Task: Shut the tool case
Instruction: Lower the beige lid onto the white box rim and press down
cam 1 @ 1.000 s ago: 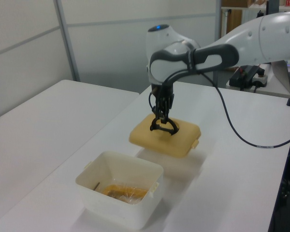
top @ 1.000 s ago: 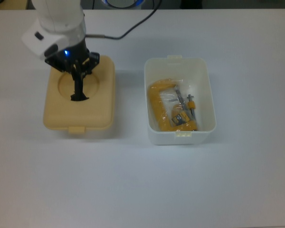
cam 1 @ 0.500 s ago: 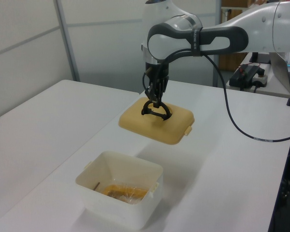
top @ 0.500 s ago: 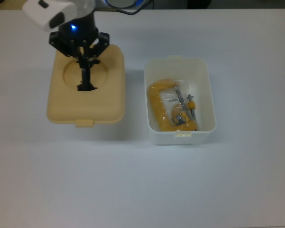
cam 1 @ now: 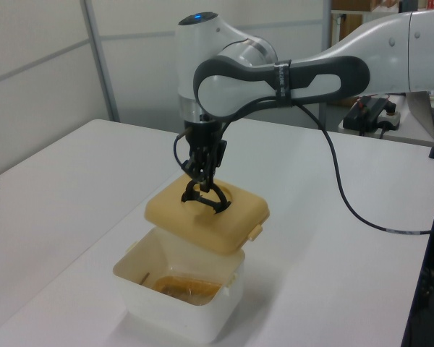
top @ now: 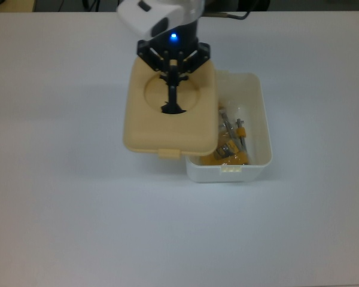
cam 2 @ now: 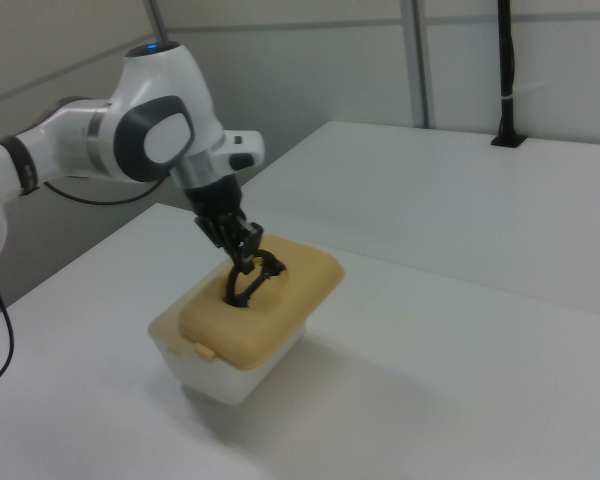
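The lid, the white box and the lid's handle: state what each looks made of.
The lid: beige, matte, with rounded moulded edges and a latch tab, so probably plastic. The white box: thin, smooth, faintly glossy walls, likely plastic too. The handle, pinched in the tool: thin, black, curved; plastic or coated metal, the look leaves it open.

The lid [top: 170,125] looks like matt beige plastic with a black plastic handle [top: 173,98]. The box [top: 257,156] is smooth white plastic, faintly translucent. The bench [top: 78,227] is matt white; the arm's shell [cam 1: 224,58] is glossy.
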Motion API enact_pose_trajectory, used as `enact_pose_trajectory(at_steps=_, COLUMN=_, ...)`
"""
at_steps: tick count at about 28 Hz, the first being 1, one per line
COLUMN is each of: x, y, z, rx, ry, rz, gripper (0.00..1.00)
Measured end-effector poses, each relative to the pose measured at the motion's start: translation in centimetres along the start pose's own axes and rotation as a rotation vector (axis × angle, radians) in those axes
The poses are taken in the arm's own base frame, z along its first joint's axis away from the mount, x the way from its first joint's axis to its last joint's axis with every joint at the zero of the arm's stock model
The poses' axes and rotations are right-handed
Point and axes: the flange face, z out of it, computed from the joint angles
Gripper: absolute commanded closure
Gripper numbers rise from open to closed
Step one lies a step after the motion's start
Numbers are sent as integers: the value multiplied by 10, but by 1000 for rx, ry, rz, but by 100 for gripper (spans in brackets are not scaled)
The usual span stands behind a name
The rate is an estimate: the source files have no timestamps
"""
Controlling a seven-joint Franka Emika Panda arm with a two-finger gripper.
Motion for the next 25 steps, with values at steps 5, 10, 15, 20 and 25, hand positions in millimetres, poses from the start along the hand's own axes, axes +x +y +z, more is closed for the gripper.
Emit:
enact_pose_trajectory(at_steps=5, x=-7, y=-39, z=4, rx=8, ry=-9, rz=-10, gripper=100)
enact_pose_trajectory(at_steps=10, x=-13, y=-68, z=8, rx=18, ry=-19, rz=-25, gripper=100)
enact_pose_trajectory(at_steps=15, x=-16, y=-82, z=15, rx=21, ry=-31, rz=-2, gripper=100)
enact_pose_trajectory(at_steps=20, x=-12, y=-83, z=22, rx=18, ry=-39, rz=6, gripper=100)
enact_pose_trajectory(at_steps=25, x=-7, y=-85, z=27, rx=17, ry=-43, rz=6, gripper=100)
